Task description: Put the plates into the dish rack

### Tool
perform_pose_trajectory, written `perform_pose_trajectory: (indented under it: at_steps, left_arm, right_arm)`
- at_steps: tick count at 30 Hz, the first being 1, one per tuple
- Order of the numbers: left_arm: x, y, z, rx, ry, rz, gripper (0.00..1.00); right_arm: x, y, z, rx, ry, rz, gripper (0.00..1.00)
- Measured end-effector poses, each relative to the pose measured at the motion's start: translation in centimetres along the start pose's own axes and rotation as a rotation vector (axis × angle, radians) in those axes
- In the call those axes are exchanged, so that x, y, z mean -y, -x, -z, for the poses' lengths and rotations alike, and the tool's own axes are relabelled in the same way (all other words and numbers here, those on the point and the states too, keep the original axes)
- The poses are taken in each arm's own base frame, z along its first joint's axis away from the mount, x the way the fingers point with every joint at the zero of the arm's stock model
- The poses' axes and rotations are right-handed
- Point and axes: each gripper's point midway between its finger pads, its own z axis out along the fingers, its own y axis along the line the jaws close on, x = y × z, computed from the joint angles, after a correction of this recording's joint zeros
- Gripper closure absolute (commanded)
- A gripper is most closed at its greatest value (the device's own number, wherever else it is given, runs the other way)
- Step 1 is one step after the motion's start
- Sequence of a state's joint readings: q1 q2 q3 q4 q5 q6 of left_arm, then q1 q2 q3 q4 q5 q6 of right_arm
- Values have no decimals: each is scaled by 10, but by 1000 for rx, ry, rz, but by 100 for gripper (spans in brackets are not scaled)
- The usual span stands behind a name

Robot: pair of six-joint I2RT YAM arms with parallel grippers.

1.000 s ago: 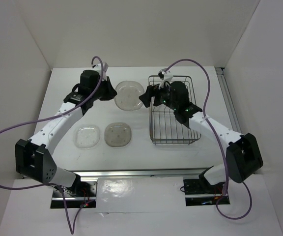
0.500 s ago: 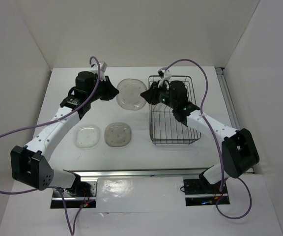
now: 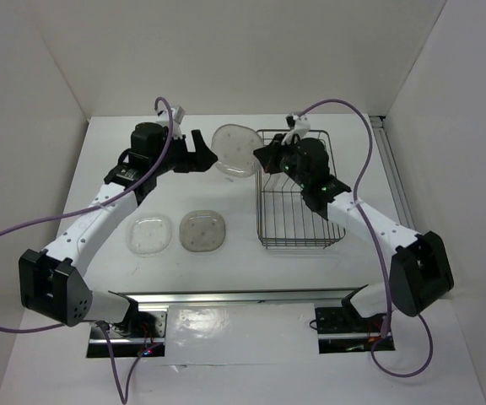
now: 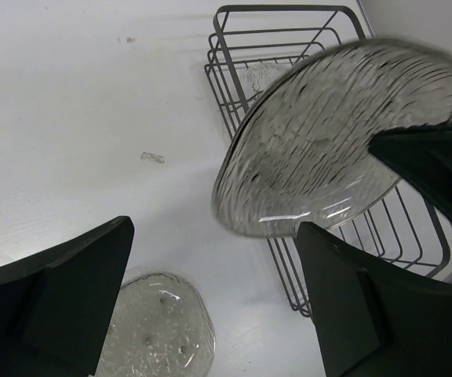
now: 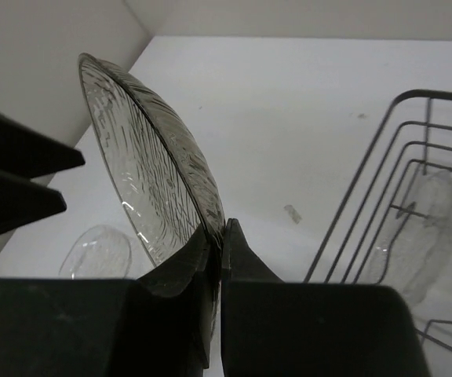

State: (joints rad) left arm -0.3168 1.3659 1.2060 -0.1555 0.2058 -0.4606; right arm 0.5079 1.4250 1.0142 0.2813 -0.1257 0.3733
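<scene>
White worktop (image 3: 234,261): beside the dish rack (image 3: 298,228), a plate (image 3: 234,149) is pinched by the right gripper (image 5: 218,243), left gripper (image 3: 201,152) open; racking is needed next.

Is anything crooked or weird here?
One plate hangs tilted in the air beside the dish rack, pinched by its rim in the right gripper. Nothing looks spilled or broken.

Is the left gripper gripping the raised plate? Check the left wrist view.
No, the left gripper stands wide open, not clamped on the smoky plate.
</scene>
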Motion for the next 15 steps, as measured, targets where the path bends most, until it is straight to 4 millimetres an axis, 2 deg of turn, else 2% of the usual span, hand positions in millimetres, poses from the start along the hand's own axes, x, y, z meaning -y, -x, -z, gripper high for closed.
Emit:
perform_pose_trajectory:
  at_steps: [4,7,11,15]
  left_arm:
    - [-1,1,0,5,13,14,0]
    - [-8,2,0,16,54,22,0]
    - [-22,3,2,12,140,49,0]
    - [-30,7,-1,9,197,60,0]
  right_arm:
    - [16,36,21,112,-149,-6,100]
    - [34,66,48,215,-298,-16,100]
    - [59,95,83,308,-507,-18,100]
    - [82,105,106,331,-680,3,100]
